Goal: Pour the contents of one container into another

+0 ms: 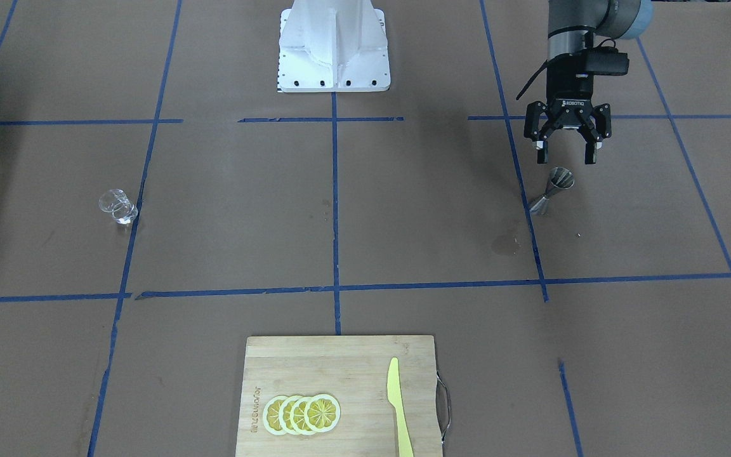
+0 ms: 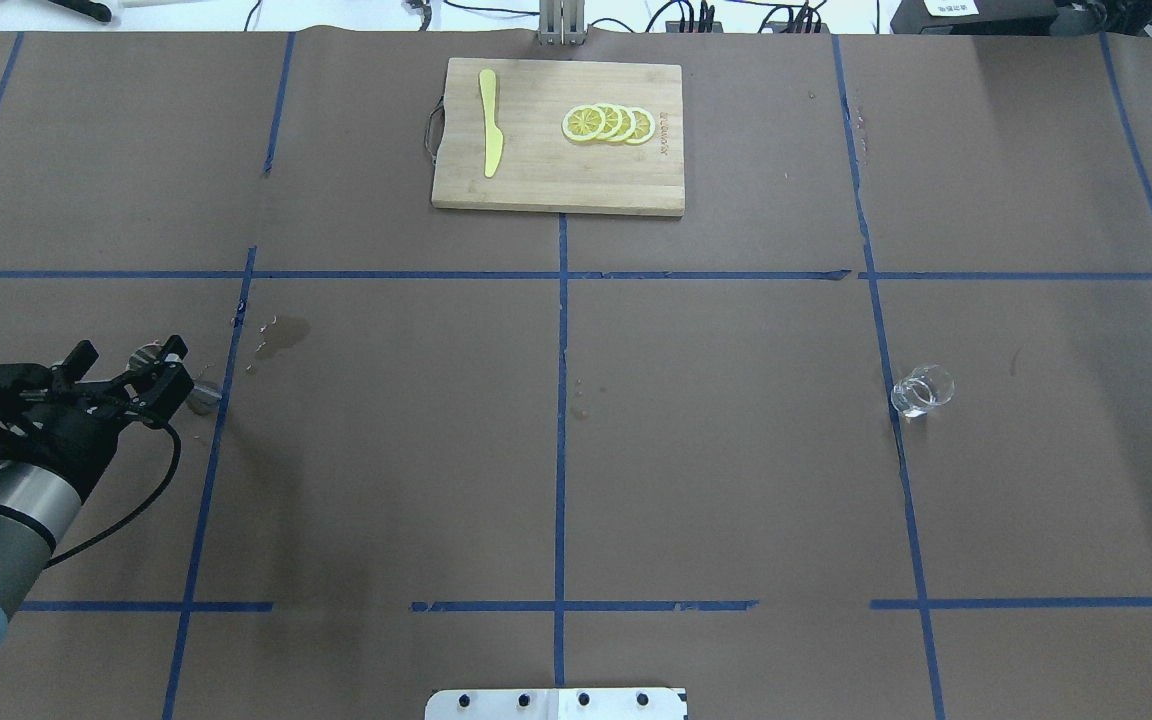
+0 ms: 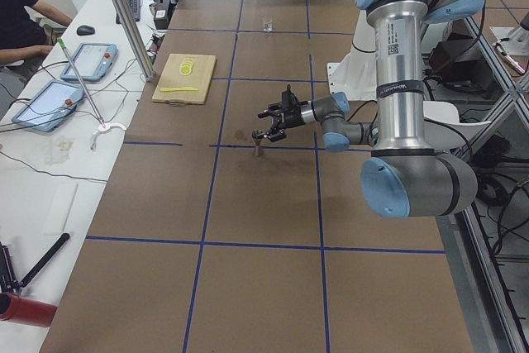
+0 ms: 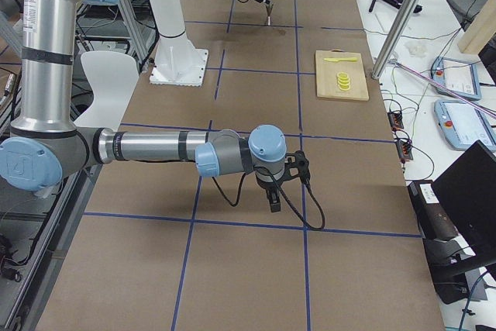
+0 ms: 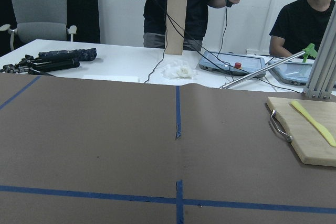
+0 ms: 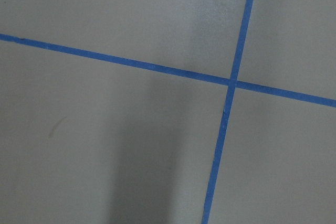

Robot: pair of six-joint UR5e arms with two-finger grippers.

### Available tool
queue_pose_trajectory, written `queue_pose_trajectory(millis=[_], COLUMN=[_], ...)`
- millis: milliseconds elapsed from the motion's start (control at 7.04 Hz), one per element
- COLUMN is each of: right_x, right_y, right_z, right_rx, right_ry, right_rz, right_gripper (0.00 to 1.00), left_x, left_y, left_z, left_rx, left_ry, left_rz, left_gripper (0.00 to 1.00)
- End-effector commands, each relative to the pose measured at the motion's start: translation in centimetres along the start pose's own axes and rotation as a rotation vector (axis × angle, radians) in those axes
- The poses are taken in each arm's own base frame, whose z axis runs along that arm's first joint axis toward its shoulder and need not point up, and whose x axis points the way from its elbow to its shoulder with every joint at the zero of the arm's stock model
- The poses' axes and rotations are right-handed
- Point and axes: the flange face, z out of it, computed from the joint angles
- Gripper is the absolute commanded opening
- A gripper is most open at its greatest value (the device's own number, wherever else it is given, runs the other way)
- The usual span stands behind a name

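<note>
The clear glass cup (image 1: 117, 206) stands alone by a blue tape line on the robot's right side of the table, also seen as the cup (image 2: 922, 390) from overhead. On the other side, the steel jigger (image 1: 553, 190) stands upright on the brown paper. My left gripper (image 1: 565, 157) hangs open just above and behind the jigger, touching nothing. Overhead, the left gripper (image 2: 181, 370) partly hides the jigger (image 2: 204, 399). The right gripper (image 4: 273, 199) points down over bare table near the robot; it is open.
A wooden cutting board (image 1: 340, 362) at the table's far edge carries lemon slices (image 1: 302, 414) and a yellow knife (image 1: 397, 406). A dark wet stain (image 1: 505, 243) marks the paper near the jigger. The white robot base (image 1: 334, 51) sits mid-table. People stand beyond the far edge.
</note>
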Motion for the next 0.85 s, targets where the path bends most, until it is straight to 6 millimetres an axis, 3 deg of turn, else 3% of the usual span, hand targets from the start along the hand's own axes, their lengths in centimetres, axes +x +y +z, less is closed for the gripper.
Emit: queue_pose_trajectory(millis=[0,426,710], right_x=[0.1,0.1,0.2], right_y=[0.0,0.0,0.2], right_z=[0.0,0.0,0.2], right_rx=[-0.001,-0.001,-0.004], right_ry=[0.000,0.000,-0.002], right_rz=[-0.003,-0.004,-0.002], right_gripper=[1.00,1.00,1.00], left_x=[-1.5,-0.4,0.2], left_y=[2.8,3.7,7.0], left_z=[0.4,0.2,2.0], left_rx=[0.040,0.061,0.069], left_ry=[-0.011,0.000,-0.015], left_rz=[-0.003,0.003,0.035], left_gripper=[0.99,0.99,0.99])
